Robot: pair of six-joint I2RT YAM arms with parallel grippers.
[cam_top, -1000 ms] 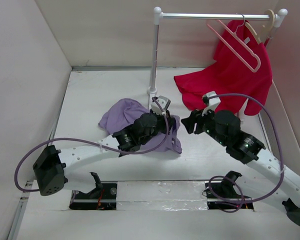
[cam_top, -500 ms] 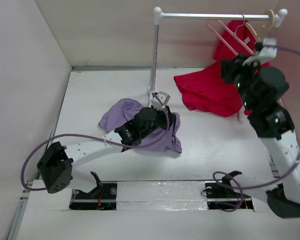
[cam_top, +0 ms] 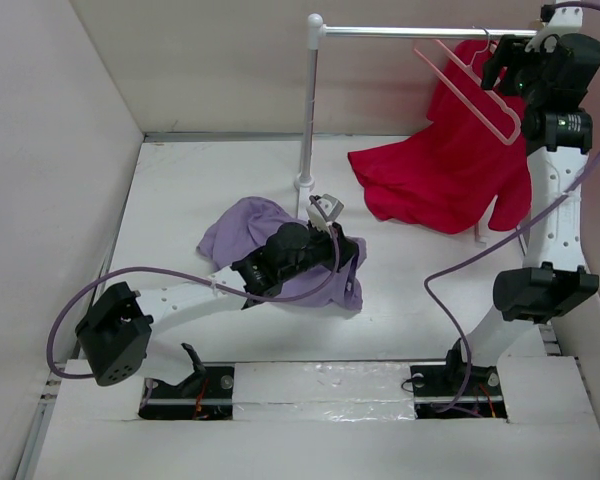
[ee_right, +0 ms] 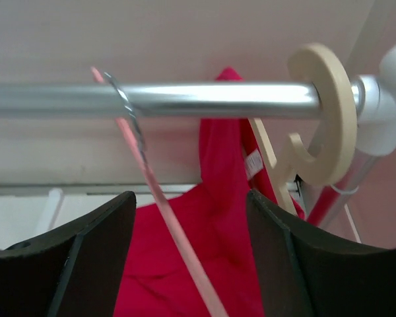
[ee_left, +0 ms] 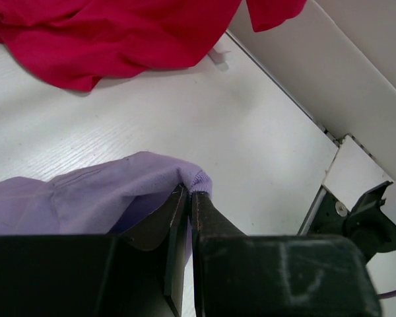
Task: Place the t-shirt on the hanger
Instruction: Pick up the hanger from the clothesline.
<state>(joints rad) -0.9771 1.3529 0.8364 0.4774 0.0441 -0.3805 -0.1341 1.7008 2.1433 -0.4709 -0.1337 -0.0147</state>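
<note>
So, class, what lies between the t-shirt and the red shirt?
Only bare table separates t-shirt and red shirt, clearest in the left wrist view.

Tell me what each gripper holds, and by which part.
The left gripper pinches a folded edge of the t-shirt. The right gripper is open, holding nothing.

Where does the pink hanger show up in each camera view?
Top external: the hanger hangs on the rail, upper right.
Left wrist: not in view.
Right wrist: centre, slanting down from the rail.
Shared landmark: the red shirt, in all three.
</note>
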